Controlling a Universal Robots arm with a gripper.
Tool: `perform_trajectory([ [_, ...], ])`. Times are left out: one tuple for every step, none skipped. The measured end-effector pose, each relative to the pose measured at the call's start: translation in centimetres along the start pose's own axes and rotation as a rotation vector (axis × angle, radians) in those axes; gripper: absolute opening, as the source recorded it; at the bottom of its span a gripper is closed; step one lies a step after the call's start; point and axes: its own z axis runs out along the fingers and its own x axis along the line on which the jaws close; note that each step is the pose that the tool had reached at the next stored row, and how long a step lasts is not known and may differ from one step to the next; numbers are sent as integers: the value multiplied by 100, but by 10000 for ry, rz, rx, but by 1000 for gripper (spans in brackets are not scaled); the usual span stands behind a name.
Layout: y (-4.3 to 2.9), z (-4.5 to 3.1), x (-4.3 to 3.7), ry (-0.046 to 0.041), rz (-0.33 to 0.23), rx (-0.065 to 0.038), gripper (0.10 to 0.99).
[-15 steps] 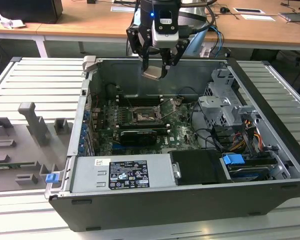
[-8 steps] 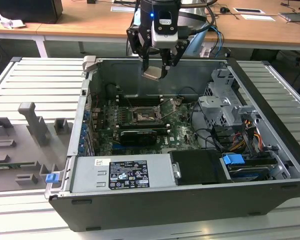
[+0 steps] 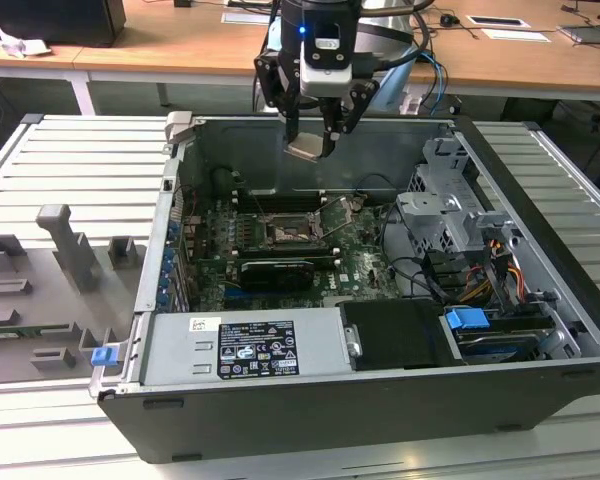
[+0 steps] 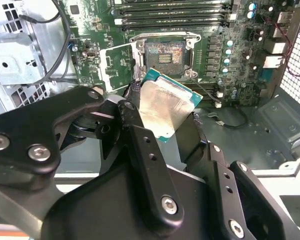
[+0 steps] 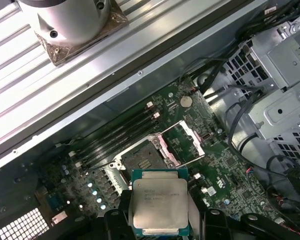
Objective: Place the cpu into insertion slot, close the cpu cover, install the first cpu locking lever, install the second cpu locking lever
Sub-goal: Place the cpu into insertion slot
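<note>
My gripper (image 3: 310, 140) hangs above the open computer case, shut on the cpu (image 3: 308, 148), a flat square chip with a dull silver top. In the second wrist view the cpu (image 4: 165, 107) (image 5: 159, 201) sits tilted between the black fingers (image 4: 140, 140). The insertion slot (image 3: 283, 232) (image 4: 164, 55) (image 5: 145, 159) lies open on the green board well below the chip, its dark centre bare. The cpu cover (image 4: 117, 65) (image 5: 182, 142) is swung back beside the slot.
A grey power supply (image 3: 245, 345) fills the case front. A long black card (image 3: 277, 272) lies just in front of the slot, with memory slots (image 4: 170, 12) behind it. A metal drive cage (image 3: 450, 200) and cables stand on the exterior view's right. Grey fixtures (image 3: 70, 245) sit outside the case.
</note>
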Motion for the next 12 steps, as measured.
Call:
perform_trajectory([
  [0, 1, 0, -10, 116, -2, 529],
  [0, 2, 0, -20, 221, -4, 529],
  [0, 2, 0, -25, 281, -5, 529],
  [0, 3, 0, -34, 386, -7, 529],
  [0, 4, 0, -44, 496, -8, 529],
  [0, 5, 0, -52, 585, -11, 529],
  [-1, 6, 0, -61, 694, -12, 529],
  [0, 7, 0, -66, 742, -13, 529],
  [0, 7, 0, -71, 796, -14, 529],
  [-1, 8, 0, -77, 870, -15, 529],
  [-1, 8, 0, -82, 921, -16, 529],
  [-1, 9, 0, -87, 980, -17, 529],
])
